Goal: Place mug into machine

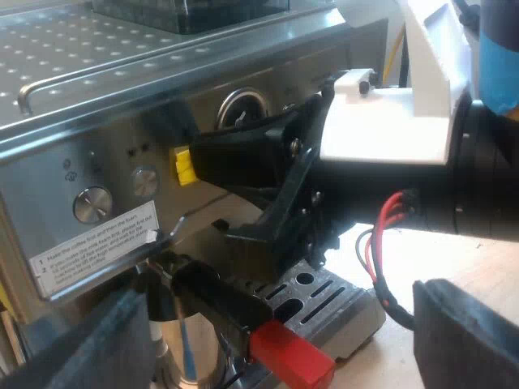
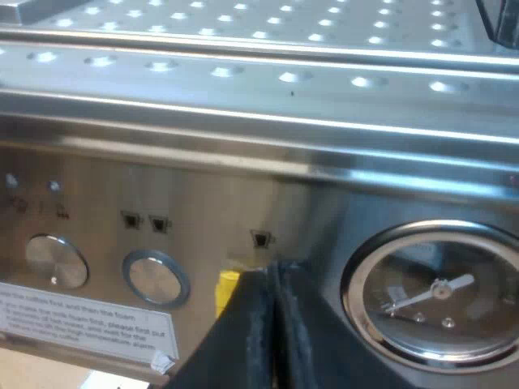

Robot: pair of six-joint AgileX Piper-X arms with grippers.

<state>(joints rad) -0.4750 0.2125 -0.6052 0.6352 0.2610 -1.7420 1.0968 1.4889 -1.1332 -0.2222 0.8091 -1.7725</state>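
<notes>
Reading the shiny metal cup under the holder [image 1: 220, 300] as the mug [image 1: 190, 350]: it stands at the front of the espresso machine [image 2: 259, 121], directly below the holder's dark handle and just beside the slotted drip tray [image 1: 324, 301]. Its base is cut off, so can't confirm it sits flat. Handling guess: thin steel wall, so light when empty, stiff, no crush risk, but polished and slippery, and likely to tip if nudged high. No mug handle visible. Best hold looks like a side pinch across the body, low to mid height; a top-down grab at the rim looks blocked by the holder and its red end [image 1: 292, 355] sticking out over it. My left gripper [image 1: 274, 334] is spread wide with nothing gripped, hanging in front of the red end, one of its fingers [image 1: 77, 344] near the mug. My right gripper [image 2: 272, 275] is pinched closed on nothing, tip at the yellow button [image 2: 227, 290] on the panel, beside the pressure gauge [image 2: 438, 293]; can't tell if it is pressing. In the left wrist view it sits at that same button, well above the mug. Judgement: placement looks about done. If a reseat is needed, the risks are a finger clipping the red end and the cup sliding in the pads.
</notes>
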